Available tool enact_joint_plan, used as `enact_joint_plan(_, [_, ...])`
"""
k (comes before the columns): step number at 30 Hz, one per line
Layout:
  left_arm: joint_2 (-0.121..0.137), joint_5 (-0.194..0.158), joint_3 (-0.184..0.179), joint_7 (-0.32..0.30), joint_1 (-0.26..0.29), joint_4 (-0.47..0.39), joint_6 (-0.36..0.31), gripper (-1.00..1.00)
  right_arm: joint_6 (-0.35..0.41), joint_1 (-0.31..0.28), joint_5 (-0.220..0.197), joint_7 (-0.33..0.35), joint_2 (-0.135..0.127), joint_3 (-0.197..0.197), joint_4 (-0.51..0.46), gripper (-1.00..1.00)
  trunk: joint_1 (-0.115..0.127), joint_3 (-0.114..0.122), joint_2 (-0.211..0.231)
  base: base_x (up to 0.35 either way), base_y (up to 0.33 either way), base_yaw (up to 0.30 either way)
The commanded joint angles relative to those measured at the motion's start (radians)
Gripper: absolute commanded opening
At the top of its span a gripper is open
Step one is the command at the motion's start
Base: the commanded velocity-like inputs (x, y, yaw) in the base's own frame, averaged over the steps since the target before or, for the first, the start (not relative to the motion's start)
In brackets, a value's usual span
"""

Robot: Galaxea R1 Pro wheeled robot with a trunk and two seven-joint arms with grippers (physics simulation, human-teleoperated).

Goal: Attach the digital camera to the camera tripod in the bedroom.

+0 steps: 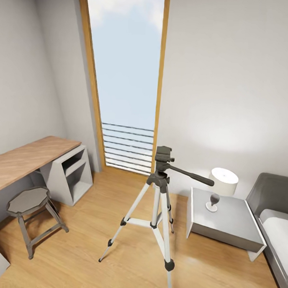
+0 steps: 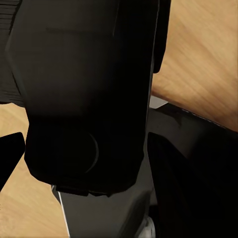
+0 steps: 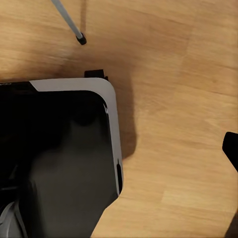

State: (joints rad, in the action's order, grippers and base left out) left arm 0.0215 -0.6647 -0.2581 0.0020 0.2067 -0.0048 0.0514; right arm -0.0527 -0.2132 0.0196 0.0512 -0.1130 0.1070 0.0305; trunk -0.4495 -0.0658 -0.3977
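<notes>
Facing into the bedroom [image 1: 230,80], pale walls all round. At 12 o'clock, a tall window [image 1: 126,76], wood-framed. Wood floor [image 1: 80,258] below. At 4 o'clock, against the wall, a bed [image 1: 275,216]. At 9 o'clock, a table [image 1: 30,156], wooden top bare, stool [image 1: 29,201] drawn up beside it. At 3 o'clock, close by the bed, a nightstand [image 1: 228,223] with lamp [image 1: 223,181].

Dead centre, clear of the furniture: tripod [image 1: 158,203], upright, legs splayed wide for a steady base, head bare, pan handle pointing to 3 o'clock. Likely set in open floor to be approachable from this side.

In the left wrist view, very close to the lens: camera [image 2: 84,94], a black block hanging above the floor. Judged to be carried in the left claw [image 2: 94,153], closed on the body, one fingertip [image 2: 10,158] just beside its edge; actual contact too dark to confirm. Held low and near the trunk, probably for safe carrying.

Right claw [image 3: 124,153] apparently spread and empty, one fingertip [image 3: 231,148] at the frame's edge, pointed down at the floor near a tripod foot [image 3: 81,38]. Mounting not yet begun.
</notes>
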Motion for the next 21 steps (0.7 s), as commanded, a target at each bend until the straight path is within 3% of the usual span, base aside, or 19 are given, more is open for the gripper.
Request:
enact_joint_plan(1, [0.000,-0.006,-0.009,-0.001,0.001,0.000,0.002,-1.00,-0.006,-0.002,0.002,0.004,0.000,0.008,0.003,1.00,-0.001,-0.004,-0.002,0.000,0.000,0.000])
enact_joint_plan(21, [0.000,-0.003,-0.009,-0.001,0.000,0.000,0.002,-1.00,-0.006,-0.002,0.002,0.004,0.000,0.008,0.003,1.00,-0.001,-0.036,-0.002,0.000,0.006,0.000])
